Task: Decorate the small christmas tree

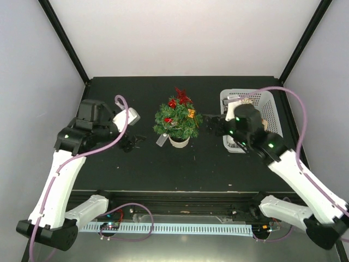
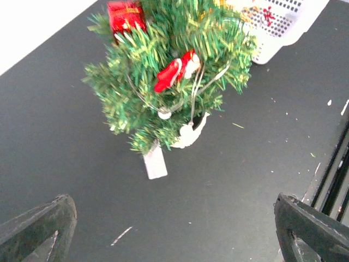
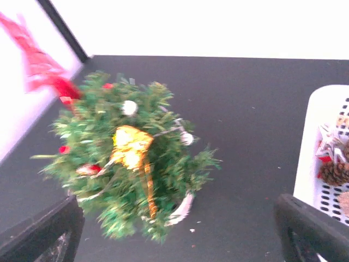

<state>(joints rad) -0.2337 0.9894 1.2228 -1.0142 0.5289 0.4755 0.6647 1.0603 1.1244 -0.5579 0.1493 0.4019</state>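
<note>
1. Dark worktop (image 1: pixel 125 169) under plain white walls, with the small christmas tree (image 1: pixel 177 121) at its middle, upright in a white pot (image 1: pixel 179 141).
2. Wearing a red bow (image 1: pixel 181 96) on top, a gold ornament (image 3: pixel 131 147), a red gift box (image 2: pixel 125 13) and a red-and-white figure (image 2: pixel 175 71); judged partly dressed, between one placement and the next.
3. Left pincer (image 1: pixel 136 142) near the tree on its left, spread wide and holding nothing; right pincer (image 1: pixel 210 125) just right of the tree, likewise wide and empty.
4. Probably next: swing the right pincer away from the tree to the white mesh basket (image 1: pixel 267 103) further right, close on one ornament such as the pinecone (image 3: pixel 334 172), and carry it back to a bare branch.
5. Calls for a light grip and a slow approach, to avoid tipping or shoving the tree.
6. Hard to make out: tree blurred in the right wrist view; basket cut off at the frame edge in both wrist views and partly hidden under the right arm from above; nothing readable on the pale tag (image 2: pixel 155 162).
</note>
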